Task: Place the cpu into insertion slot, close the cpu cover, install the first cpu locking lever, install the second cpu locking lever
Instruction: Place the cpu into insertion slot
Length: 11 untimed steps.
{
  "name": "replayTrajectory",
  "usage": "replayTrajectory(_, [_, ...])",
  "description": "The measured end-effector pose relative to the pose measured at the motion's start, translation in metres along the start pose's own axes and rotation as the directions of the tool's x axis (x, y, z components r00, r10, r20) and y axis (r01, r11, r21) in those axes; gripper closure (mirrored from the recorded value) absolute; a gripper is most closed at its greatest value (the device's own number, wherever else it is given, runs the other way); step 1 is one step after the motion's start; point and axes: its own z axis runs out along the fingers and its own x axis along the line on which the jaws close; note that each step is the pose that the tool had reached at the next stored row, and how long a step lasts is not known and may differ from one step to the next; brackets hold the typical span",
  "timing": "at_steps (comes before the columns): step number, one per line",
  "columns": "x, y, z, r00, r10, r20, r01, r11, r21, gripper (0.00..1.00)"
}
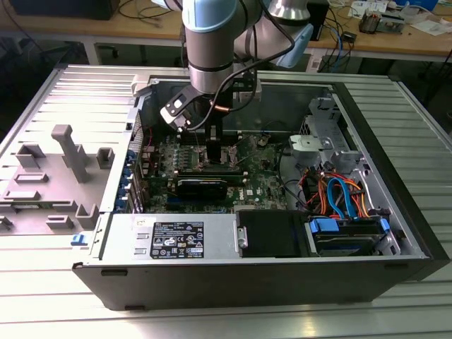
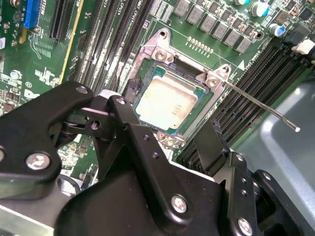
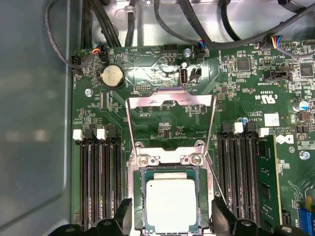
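Note:
The cpu [image 3: 171,204] [image 2: 167,101], a flat square chip with a dull grey top, lies inside the insertion slot [image 3: 139,187] [image 2: 147,64] on the green motherboard [image 1: 247,183]. The cpu cover [image 3: 170,101], a thin silver frame with a square cut-out, stands swung back from the slot. A thin locking lever [image 2: 261,108] sticks out, raised, from one corner of the slot. My gripper [image 3: 172,214] [image 2: 165,123] [image 1: 214,150] hovers low over the slot and is open. Its black fingers [image 3: 123,216] flank the cpu without gripping it.
Black memory slots [image 3: 101,182] run along both sides of the socket, one holding a memory stick [image 3: 263,187]. A coin battery [image 3: 111,75] and cable bundles [image 3: 197,29] lie beyond the cover. The power supply [image 1: 176,236], drive cage [image 1: 346,233] and case walls enclose the board.

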Motion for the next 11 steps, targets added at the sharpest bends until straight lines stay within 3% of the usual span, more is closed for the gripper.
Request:
replayTrajectory(2, [0.0000, 0.0000, 0.0000, 1.0000, 0.000, -0.0001, 0.000, 1.0000, 0.0000, 0.27])
replayTrajectory(5, [0.0000, 0.0001, 0.0000, 1.0000, 0.000, -0.0002, 0.000, 1.0000, -0.0001, 0.52])
replayTrajectory(8, [0.0002, 0.0007, -0.0011, 1.0000, 0.000, 0.0021, 0.000, 1.0000, 0.0010, 0.58])
replayTrajectory(11, [0.0004, 0.0022, -0.0025, 1.0000, 0.000, 0.0051, 0.000, 1.0000, 0.0088, 0.76])
